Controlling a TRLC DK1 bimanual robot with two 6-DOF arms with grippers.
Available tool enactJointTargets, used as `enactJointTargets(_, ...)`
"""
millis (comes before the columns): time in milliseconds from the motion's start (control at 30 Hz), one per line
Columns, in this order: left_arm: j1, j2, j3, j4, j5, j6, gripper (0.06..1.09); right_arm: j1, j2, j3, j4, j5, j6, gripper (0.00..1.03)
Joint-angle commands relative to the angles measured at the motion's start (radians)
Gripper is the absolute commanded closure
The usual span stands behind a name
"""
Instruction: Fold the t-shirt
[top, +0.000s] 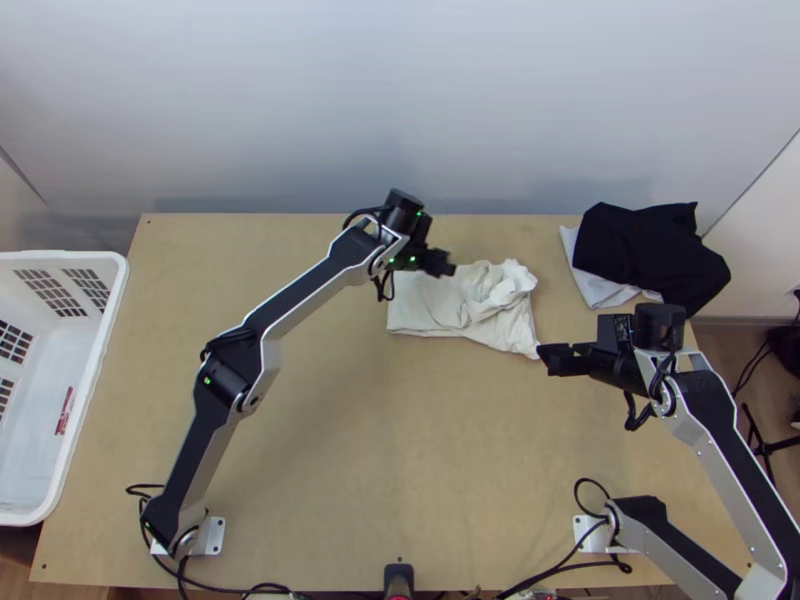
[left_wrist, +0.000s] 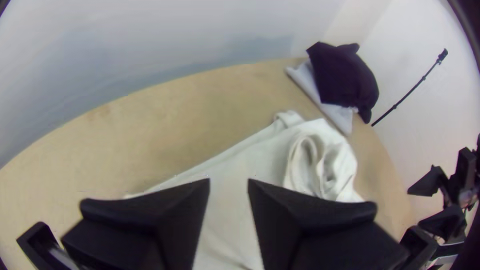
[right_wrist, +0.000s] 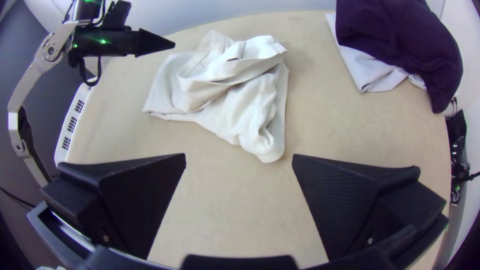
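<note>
Right end effector (top: 547, 360): wide, pointing leftward beside the shirt's near right corner, arm sharply bent | white t-shirt (top: 430, 312): partly bunched, surface's (top: 330, 460) far middle | left end effector (top: 450, 265): parted, above shirt's far left, arm outstretched

Basket (top: 101, 333) left — t-shirt (top: 440, 308) on the table (top: 340, 450) — other clothes (top: 655, 250) behind, right.

One high, two nearer views share the table (top: 400, 450).
</note>
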Motion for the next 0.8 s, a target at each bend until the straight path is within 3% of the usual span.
enactJointTargets(0, 0.029, 0.044, -0.008, -0.031, -0.037, 0.021, 1.05, 0.002, 0.009, -0.003, 0.01, 0.001, 0.003, 0.04)
enactJointTargets(767, -0.135, 0.147, 0.044, 0.17, -0.061, 0.019, 1.05, -0.087, -0.029, -0.01, -0.017, -0.008, -0.052, 0.04)
